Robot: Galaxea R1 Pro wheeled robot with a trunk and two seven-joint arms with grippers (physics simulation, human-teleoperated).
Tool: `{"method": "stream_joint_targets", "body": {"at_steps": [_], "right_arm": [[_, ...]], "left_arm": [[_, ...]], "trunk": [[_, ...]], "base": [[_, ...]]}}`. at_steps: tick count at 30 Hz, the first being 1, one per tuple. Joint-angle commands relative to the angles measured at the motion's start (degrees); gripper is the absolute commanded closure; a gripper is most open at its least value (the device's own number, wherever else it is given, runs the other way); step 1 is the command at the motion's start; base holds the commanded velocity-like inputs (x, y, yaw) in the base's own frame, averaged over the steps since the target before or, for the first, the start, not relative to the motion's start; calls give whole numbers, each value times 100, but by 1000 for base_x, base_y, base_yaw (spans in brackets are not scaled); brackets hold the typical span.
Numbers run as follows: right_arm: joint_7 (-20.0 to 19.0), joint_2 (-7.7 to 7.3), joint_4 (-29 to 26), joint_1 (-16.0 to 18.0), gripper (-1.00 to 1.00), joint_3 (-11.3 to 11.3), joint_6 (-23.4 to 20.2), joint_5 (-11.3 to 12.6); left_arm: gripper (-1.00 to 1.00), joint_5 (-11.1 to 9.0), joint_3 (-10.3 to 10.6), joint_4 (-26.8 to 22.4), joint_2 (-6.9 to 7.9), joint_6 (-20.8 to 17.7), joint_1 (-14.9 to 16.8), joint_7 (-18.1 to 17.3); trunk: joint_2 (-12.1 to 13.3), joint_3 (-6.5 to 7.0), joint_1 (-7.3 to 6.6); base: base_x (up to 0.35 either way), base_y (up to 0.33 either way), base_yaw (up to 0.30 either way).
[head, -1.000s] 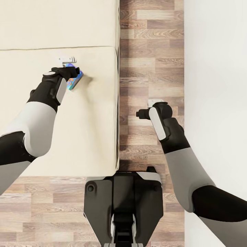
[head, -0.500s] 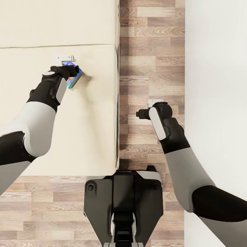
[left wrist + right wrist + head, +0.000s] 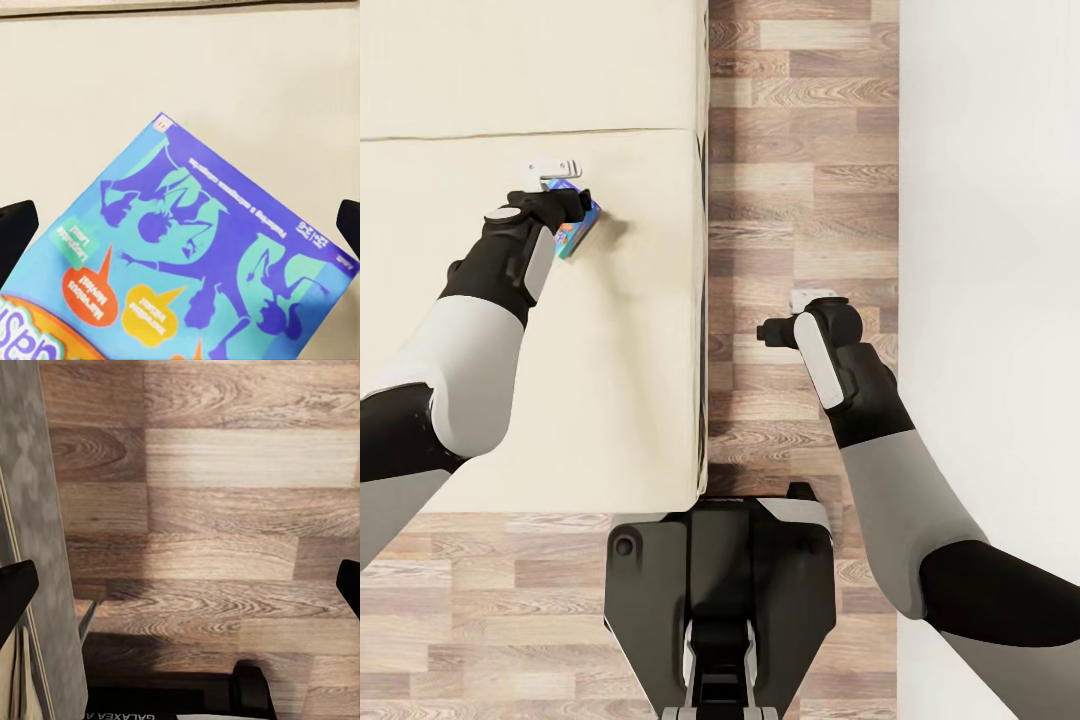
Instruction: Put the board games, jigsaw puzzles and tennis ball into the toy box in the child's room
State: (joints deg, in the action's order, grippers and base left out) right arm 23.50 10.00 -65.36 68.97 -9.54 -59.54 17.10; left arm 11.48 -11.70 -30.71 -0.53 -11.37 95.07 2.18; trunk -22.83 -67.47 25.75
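Your left arm reached out over the bed [image 3: 630, 330], its plain beige mattress taking up the left side of the head view, with a seam line running across it above the arm. At the end of that arm, your left gripper [image 3: 563, 205] was over the mattress with a board game [image 3: 572, 232] at its jaws. In the head view only a small blue, printed edge of the box stuck out beside the black wrist, tilted, with a soft shadow on the mattress just beside it. In the left wrist view the board game [image 3: 202, 270] was close up: a blue box face with purple cartoon figures, teal patches and orange and yellow speech bubbles, one corner pointing away over the mattress. The two dark fingertips [image 3: 16, 232] sat at the far edges of that view, either side of the box, so the jaws stood wide; whether they actually gripped the box I cannot tell.

To the right of the bed ran a strip of wooden floor [image 3: 800, 150], and your right gripper [image 3: 812, 300] hung over it, apart from the bed's edge. In the right wrist view its dark fingertips [image 3: 15, 592] were far apart with nothing between them but floor planks [image 3: 225, 510]. A pale wall [image 3: 990, 250] stood along the right.
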Motion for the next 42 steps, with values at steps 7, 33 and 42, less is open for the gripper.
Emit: {"method": "stream_joint_targets", "body": {"at_steps": [7,33,42], "right_arm": [[58,0,-3,8,-100,-4,-12,57],[58,0,5,14,-100,-11,-8,57],[58,0,-6,16,-100,-39,-6,32]], "left_arm": [[-100,50,-26,-11,-11,40,3,-1],[-100,56,-19,-230,-6,117,3,2],[-100,56,-24,-254,-16,117,3,2]], "trunk": [[-9,-14,4],[-9,-222,4],[-9,-233,4]], "base": [[0,0,0],[0,0,0],[0,0,0]]}}
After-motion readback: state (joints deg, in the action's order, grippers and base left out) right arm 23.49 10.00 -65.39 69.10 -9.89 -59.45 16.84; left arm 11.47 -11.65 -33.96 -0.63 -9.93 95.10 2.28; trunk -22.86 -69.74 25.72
